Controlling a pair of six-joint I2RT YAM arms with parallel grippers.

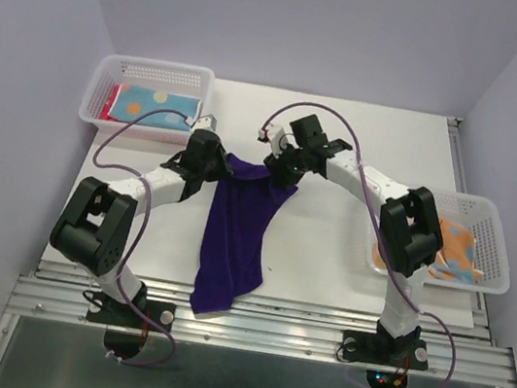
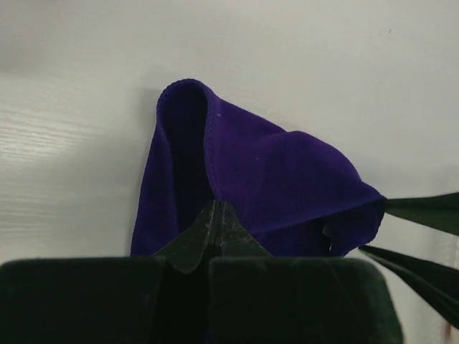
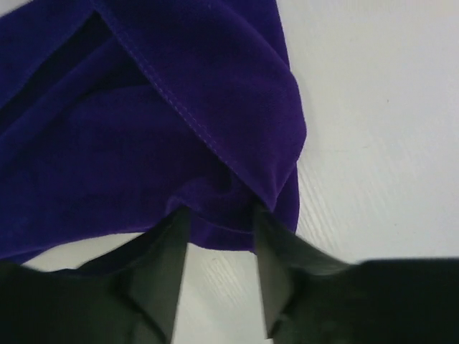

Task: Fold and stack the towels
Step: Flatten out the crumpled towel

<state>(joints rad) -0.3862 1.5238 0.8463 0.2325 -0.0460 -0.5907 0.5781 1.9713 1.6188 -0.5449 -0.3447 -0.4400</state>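
A dark purple towel (image 1: 237, 235) lies stretched from mid-table down to the near edge, its far end bunched between the two arms. My left gripper (image 1: 222, 164) is shut on the towel's far left corner; in the left wrist view the fingers (image 2: 217, 208) are pressed together on the purple cloth (image 2: 287, 179). My right gripper (image 1: 277, 172) is at the far right corner. In the right wrist view its jaws (image 3: 219, 215) stand apart, bare table shows between them, and the towel's folded edge (image 3: 143, 129) lies loose at the fingertips.
A white mesh basket (image 1: 111, 67) at the far left holds a light blue dotted towel (image 1: 155, 104) and a pink one (image 1: 112, 104). Another basket (image 1: 495, 251) at the right edge holds an orange patterned towel (image 1: 456, 250). Grey walls enclose the table.
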